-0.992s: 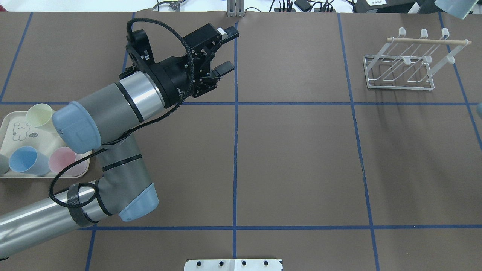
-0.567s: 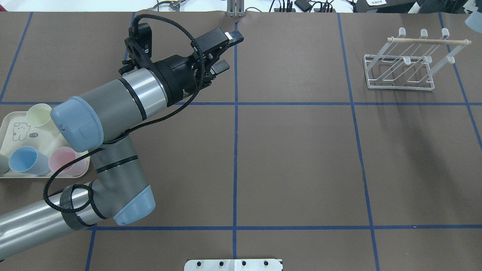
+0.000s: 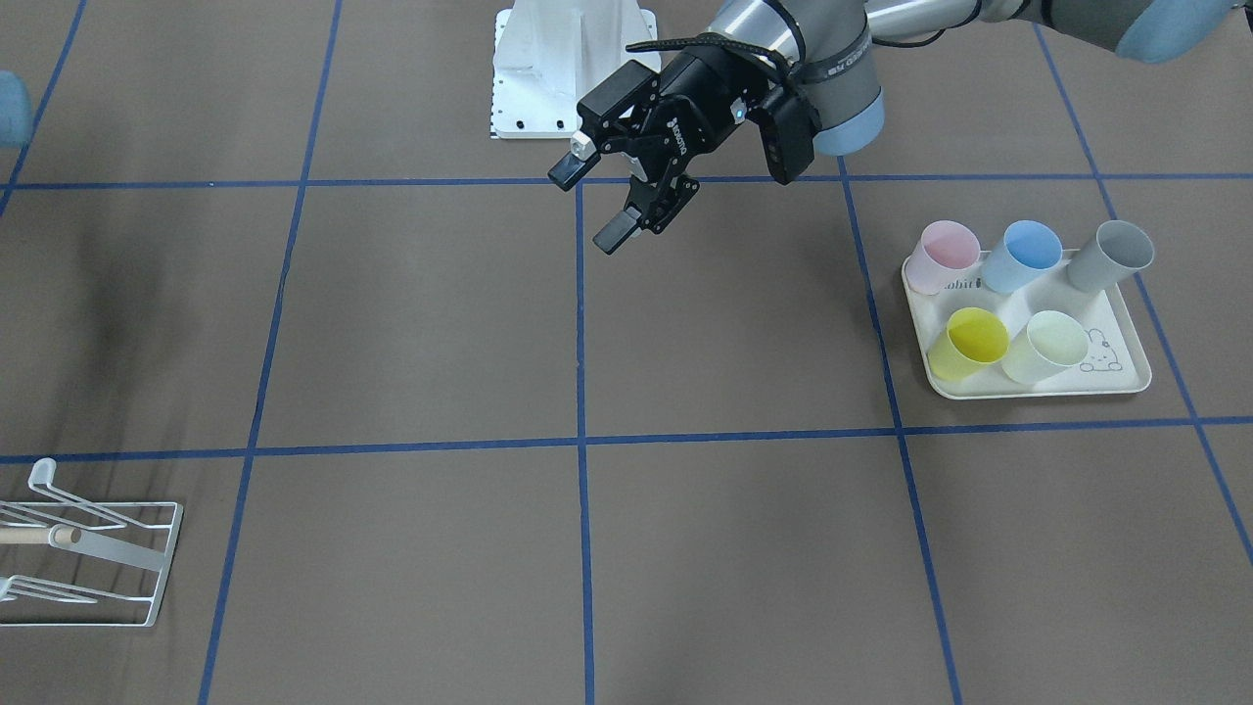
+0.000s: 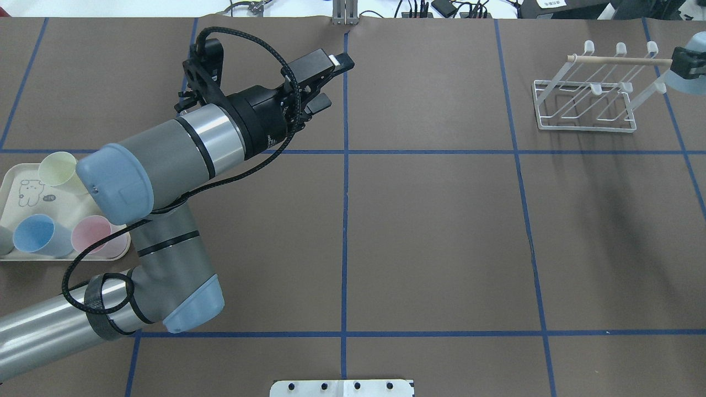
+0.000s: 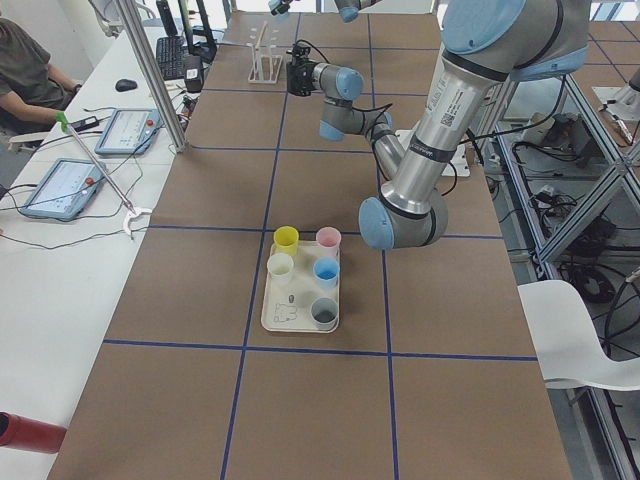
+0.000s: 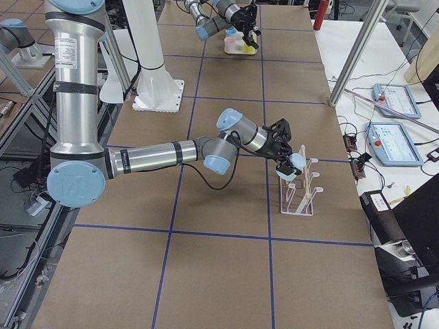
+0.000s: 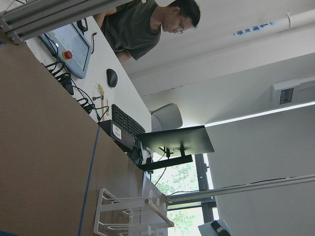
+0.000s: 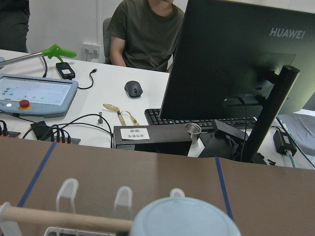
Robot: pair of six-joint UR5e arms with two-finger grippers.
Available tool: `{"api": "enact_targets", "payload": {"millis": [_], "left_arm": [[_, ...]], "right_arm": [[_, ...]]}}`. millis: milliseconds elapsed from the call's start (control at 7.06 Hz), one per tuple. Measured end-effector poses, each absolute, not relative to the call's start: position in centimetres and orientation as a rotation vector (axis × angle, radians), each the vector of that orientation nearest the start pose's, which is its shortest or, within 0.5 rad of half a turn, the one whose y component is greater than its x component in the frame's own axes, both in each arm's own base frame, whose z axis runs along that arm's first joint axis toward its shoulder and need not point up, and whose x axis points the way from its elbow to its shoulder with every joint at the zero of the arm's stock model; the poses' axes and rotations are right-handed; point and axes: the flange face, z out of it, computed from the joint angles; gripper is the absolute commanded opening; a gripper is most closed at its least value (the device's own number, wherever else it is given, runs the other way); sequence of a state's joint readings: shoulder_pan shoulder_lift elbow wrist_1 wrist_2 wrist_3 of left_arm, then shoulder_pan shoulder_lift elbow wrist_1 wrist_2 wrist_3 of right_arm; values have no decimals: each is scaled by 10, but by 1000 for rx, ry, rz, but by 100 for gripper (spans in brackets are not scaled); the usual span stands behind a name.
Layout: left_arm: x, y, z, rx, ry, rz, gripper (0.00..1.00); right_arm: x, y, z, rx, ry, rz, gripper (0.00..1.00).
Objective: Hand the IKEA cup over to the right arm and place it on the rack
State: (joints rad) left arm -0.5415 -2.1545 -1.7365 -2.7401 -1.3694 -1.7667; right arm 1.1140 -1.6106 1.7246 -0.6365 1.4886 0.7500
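**Cup at the rack, and the tricky part is next**

The pale blue IKEA cup is with the right arm. The right fingers are clamped on it, holding it in the air just beside the rack, out by the end of the wooden dowel. In the right wrist view the cup fills the bottom edge, with the dowel running off to one side and the white prongs standing just past it. The cup is not on a prong yet. Whether it is brushing the dowel or just clear of it, I can't tell.

Across the worktop, the left fingers are spread wide with nothing between them, near the centre line and well apart from the rack. Five spare cups sit on the tray, out of the way.

So this looks like the final step, and here is where it could slip:

- **Knocking the dowel:** The cup is close to the dowel end, so a slightly off approach could knock it. The wire rack looks light enough to skid or tip.
- **Missing the prong:** The prongs are thin and slanted. If the cup's mouth misses one, the rim catches and the cup twists in the grip.
- **Letting go early:** If the fingers let go before the cup is seated, it drops to the worktop and rolls.
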Motion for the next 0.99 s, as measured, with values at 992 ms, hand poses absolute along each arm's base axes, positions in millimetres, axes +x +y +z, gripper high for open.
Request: {"api": "enact_targets", "payload": {"millis": [992], "left_arm": [[422, -428, 128, 455, 1913, -693, 100]], "right_arm": [[-107, -534, 532, 910, -462, 275, 0]]}}
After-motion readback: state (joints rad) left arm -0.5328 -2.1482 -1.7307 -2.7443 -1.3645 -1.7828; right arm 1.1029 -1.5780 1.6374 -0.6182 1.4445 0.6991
